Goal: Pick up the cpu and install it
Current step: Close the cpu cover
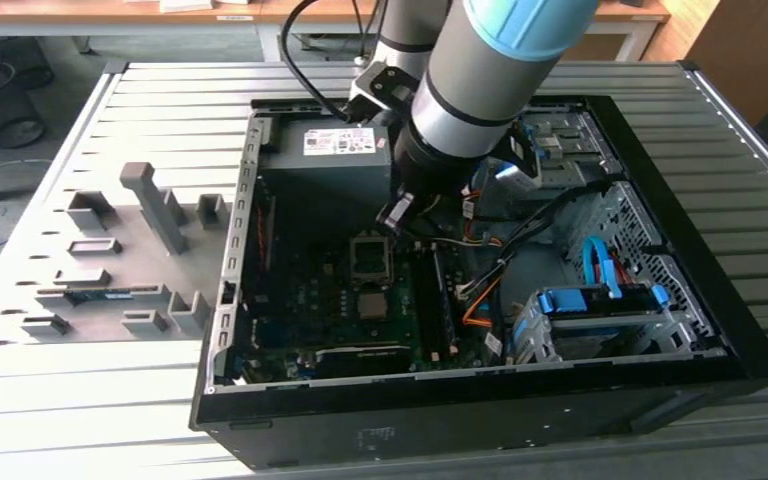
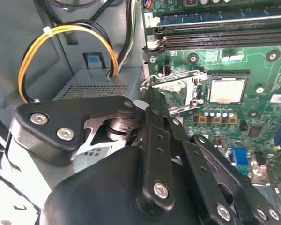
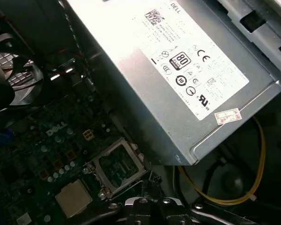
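We see a pale grey surface (image 1: 77,400) of ribbed metal slats. Directly under the hand (image 1: 400,220), an open black computer case (image 1: 491,430) lies on its side on the slats, open face up, and the hand hangs within that opening. To the side of the hand, toward the exterior view's left and just beside the case wall, a grey fixture plate (image 1: 124,262) lies flat on the surface, with upright blocks and posts rising from it. Bare slats show around both: beyond the plate, on the case's other side from it, and along the near edge in the exterior view.
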{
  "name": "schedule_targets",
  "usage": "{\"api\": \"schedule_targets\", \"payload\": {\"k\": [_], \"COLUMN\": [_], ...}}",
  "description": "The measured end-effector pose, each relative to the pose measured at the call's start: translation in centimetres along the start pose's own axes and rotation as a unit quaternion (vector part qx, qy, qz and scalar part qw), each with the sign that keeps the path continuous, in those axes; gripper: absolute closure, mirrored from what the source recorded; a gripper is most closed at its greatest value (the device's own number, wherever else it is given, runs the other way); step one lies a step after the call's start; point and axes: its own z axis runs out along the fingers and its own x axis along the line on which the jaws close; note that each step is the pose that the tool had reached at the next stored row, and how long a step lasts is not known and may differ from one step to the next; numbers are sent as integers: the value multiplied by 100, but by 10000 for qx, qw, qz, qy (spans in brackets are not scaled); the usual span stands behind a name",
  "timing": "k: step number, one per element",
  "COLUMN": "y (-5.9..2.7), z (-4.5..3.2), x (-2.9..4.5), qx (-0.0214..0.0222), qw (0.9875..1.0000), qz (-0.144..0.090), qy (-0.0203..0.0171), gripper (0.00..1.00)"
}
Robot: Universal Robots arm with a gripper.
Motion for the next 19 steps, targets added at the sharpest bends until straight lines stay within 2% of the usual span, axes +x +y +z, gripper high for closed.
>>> {"api": "schedule_targets", "payload": {"k": [2,3,4,6,9,10,11,17,19], "y": [-21,-42,-61,-92,-110,-112,-113,-114,-121], "z": [-2,-6,-7,-11,-12,-11,-10,-9,15], "x": [-14,-29,-44,-67,-80,-81,-82,-82,-79], "qx": [-12,-26,-59,-146,-293,-322,-335,-338,-339], "qw": [10000,10000,9999,9998,9991,9989,9988,9988,9988], "qz": [-79,-91,-97,-111,-148,-156,-160,-161,-161], "qy": [18,11,-17,-93,-265,-302,-318,-322,-323], "gripper": [90,90,90,90,90,90,90,90,90]}}
